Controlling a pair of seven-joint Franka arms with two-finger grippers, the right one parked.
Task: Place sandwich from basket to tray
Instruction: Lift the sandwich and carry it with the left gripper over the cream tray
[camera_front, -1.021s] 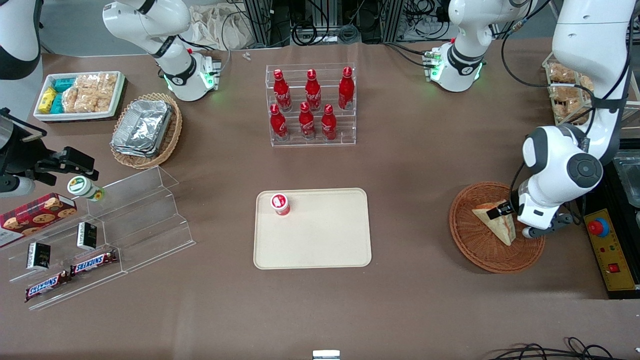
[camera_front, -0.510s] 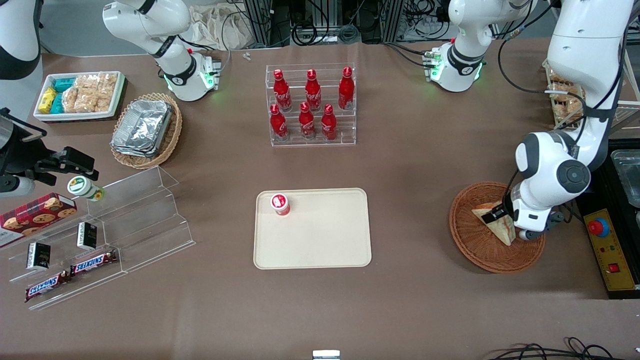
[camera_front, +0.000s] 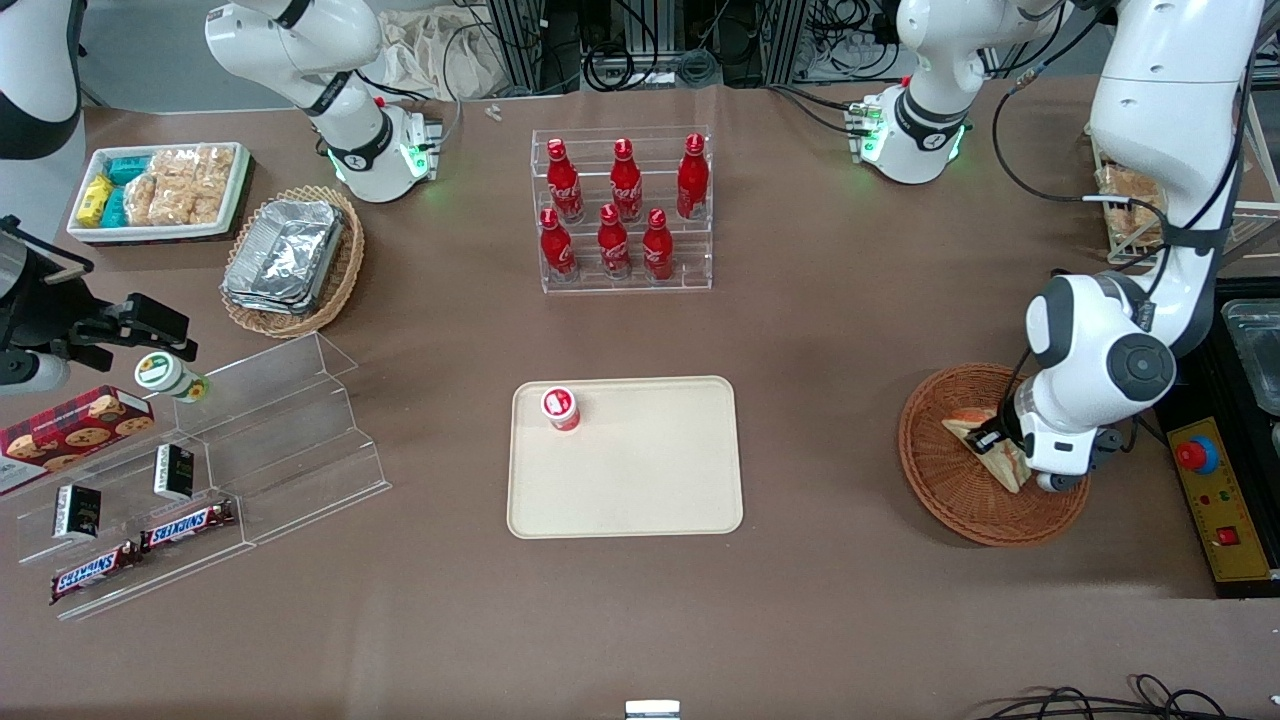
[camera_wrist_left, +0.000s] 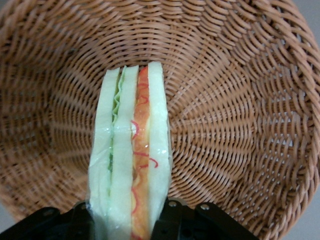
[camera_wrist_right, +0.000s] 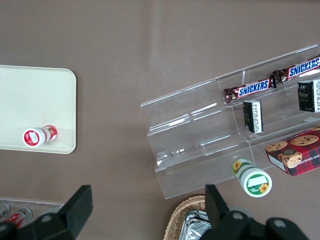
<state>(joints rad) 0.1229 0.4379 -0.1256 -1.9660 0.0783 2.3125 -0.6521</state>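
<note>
The sandwich (camera_front: 1006, 464), a clear-wrapped white wedge with orange and green filling, lies in the round reddish-brown wicker basket (camera_front: 940, 492) toward the working arm's end of the table. My left gripper (camera_front: 990, 436) is down in the basket, shut on the sandwich (camera_wrist_left: 131, 150). A black finger (camera_wrist_left: 173, 216) presses each bread face. The basket weave (camera_wrist_left: 240, 100) surrounds the wedge, which still sits low in it. The cream tray (camera_front: 650, 480) lies at mid-table, well apart from the basket.
A small red-capped bottle (camera_front: 561, 408) stands on the tray's corner. A clear rack of red bottles (camera_front: 622, 212) stands farther from the front camera. A red stop-button box (camera_front: 1212, 490) sits beside the basket. Clear stepped shelves with snacks (camera_front: 200, 450) lie toward the parked arm's end.
The left arm's wrist has shifted a little toward the tray while the gripper stayed at the sandwich. The sandwich has barely moved in the basket.
</note>
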